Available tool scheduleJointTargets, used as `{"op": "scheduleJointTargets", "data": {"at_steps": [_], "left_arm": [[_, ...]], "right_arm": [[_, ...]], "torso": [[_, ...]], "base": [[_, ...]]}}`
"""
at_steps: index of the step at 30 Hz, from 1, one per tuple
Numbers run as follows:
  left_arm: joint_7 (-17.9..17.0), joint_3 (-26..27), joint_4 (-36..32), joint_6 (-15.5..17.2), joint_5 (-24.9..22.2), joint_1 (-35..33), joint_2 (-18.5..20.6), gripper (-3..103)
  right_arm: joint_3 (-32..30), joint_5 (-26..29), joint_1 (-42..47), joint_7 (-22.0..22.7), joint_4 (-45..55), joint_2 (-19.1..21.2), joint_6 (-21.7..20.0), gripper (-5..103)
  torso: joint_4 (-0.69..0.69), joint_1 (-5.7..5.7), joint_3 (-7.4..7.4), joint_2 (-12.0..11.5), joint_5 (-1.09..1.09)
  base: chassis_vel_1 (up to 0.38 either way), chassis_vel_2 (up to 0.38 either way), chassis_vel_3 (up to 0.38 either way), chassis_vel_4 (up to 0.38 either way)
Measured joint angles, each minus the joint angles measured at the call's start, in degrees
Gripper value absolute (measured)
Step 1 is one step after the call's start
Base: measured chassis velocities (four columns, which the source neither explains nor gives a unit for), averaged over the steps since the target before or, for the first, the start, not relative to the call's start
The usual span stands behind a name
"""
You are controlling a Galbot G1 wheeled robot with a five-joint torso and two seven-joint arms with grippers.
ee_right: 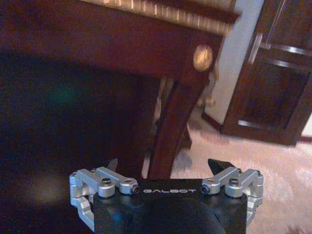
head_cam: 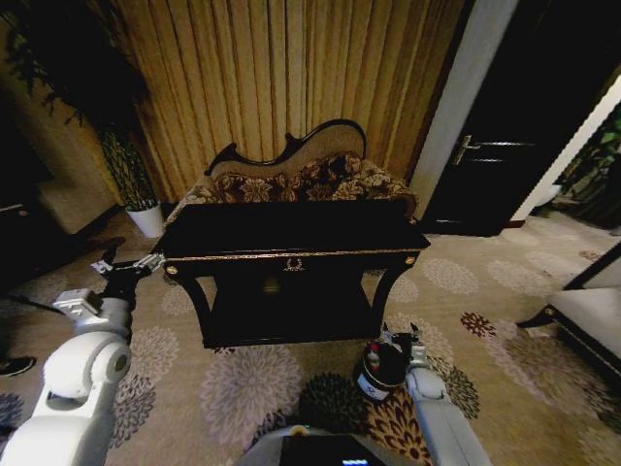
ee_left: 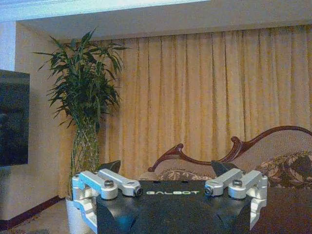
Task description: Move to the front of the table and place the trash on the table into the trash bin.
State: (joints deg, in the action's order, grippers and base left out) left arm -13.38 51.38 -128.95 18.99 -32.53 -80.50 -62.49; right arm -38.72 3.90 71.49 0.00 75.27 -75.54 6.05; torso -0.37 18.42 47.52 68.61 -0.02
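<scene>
- Table [head_cam: 291, 233]: glossy black top so dark that any small trash on it cannot be made out; no bottle or scraps can be told apart from the surface.
- Lower shelf of the table lies in deep shadow; contents unreadable.
- Gold trim runs along the table's front edge, with a gold ornament [head_cam: 293, 263] at centre and round gold studs at the corners; one stud [ee_right: 203, 57] shows close in the right wrist view, above a curved, polished leg.
- Trash bin [head_cam: 376, 372]: small black cylinder with a white label, on the floor just in front of the table's right front leg, partly covered by the right arm.
- Right gripper [head_cam: 401, 339]: low, just beside the bin, at the table's right front corner. Wrist view shows its dark fingertips [ee_right: 217, 165] spread wide, nothing between them.
- Left gripper [head_cam: 123, 269]: raised off the table's left end, well above the level of the top. Fingers [ee_left: 111, 166] wide apart, holding nothing.
- Floral-upholstered sofa [head_cam: 291, 175] with curved wooden back directly behind the table, its lower part hidden by it.
- Pleated golden curtain [head_cam: 281, 78] behind the sofa; potted plant [head_cam: 131, 170] in a white pot left of the table.
- Carpet [head_cam: 243, 388] with large flower medallions around the table.
</scene>
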Motion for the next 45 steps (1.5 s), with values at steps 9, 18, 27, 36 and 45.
{"op": "scheduleJointTargets", "data": {"at_steps": [9,18,27,36,45], "left_arm": [[-0.23,-1.39,0.23,-0.72,2.08,-0.29,-0.84,100],[-0.24,-1.26,0.34,-0.9,2.26,-0.16,-0.99,100],[-0.36,-0.29,-0.2,-1.01,2.38,-0.92,-0.42,100],[-0.36,0.1,-0.61,-1.02,2.36,-1.06,-0.1,100],[-0.39,0.11,-0.87,-0.99,2.36,-1.06,-0.11,100]], "right_arm": [[1.01,2.87,4.37,0.0,18.14,-0.98,3.96,100],[2.26,2.18,7.04,0.0,27.32,-1.61,-0.77,100],[1.55,0.67,8.14,0.0,26.7,-2.37,-0.23,100],[0.37,1.22,8.64,0.0,25.89,-1.85,0.96,100],[-0.6,2.48,9.14,0.0,25.7,-0.85,1.25,100]], "torso": [[0.0,0.0,-0.01,0.0,-0.01],[0.0,0.0,0.0,0.0,0.0],[0.0,0.01,0.0,-0.01,0.02],[0.0,-0.01,0.0,0.0,0.01],[0.0,-0.03,-0.01,0.01,0.01]], "base": [[0.0,0.0,0.0,0.0],[0.0,0.0,0.0,0.0],[0.021,-0.034,-0.031,0.026],[0.184,-0.19,-0.202,0.197],[0.245,-0.24,-0.244,0.235]]}}
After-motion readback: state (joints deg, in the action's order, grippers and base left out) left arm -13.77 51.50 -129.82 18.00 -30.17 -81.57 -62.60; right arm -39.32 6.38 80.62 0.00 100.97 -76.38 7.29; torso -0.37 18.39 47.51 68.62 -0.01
